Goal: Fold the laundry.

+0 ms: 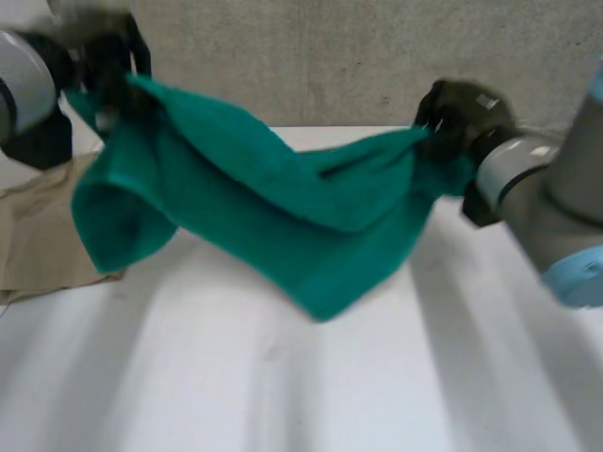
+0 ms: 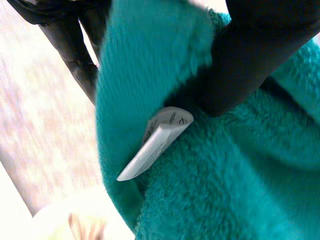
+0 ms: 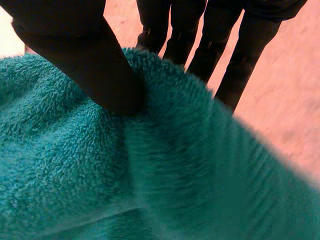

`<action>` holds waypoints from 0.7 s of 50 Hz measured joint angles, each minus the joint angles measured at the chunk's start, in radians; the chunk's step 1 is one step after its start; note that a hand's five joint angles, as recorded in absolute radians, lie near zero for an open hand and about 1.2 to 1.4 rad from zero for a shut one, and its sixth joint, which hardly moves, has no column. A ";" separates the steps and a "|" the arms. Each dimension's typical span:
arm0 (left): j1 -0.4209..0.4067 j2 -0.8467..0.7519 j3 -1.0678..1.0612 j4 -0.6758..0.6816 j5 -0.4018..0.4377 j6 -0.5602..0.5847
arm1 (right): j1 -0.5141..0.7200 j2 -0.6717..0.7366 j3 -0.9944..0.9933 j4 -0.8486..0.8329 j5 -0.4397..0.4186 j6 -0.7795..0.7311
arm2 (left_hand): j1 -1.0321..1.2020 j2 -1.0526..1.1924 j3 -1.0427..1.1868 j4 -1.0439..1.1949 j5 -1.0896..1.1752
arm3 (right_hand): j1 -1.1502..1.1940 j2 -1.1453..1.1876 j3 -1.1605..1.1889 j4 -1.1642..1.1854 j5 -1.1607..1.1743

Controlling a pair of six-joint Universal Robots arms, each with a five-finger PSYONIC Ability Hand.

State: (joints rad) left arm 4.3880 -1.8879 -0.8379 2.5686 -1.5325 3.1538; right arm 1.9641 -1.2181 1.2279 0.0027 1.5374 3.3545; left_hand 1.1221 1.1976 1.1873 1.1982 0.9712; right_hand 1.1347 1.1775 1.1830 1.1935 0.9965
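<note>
Above the table (image 1: 283,386), left hand (image 1: 105,58) pinches the green towel (image 1: 283,212) at ten o'clock, right hand (image 1: 454,115) at three o'clock.

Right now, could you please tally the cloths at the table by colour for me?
1 teal towel, held up between the left hand and the right hand.
1 beige cloth, lying on the table.
Total: 2 cloths.
</note>
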 measured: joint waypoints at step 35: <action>-0.014 -0.166 -0.312 0.152 -0.005 0.146 | -0.063 0.149 0.002 0.052 -0.020 -0.464 | -0.818 -0.901 -0.890 -0.905 -0.862 | -0.884 -0.944 -0.950 -0.948 -0.944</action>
State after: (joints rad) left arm 4.3737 -2.0541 -1.1495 2.7209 -1.5371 3.2996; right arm 1.9015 -1.0692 1.2301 0.0544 1.5172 2.8906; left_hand 0.3042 0.2969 0.2971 0.2927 0.1087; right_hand 0.2510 0.2340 0.2331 0.2458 0.0522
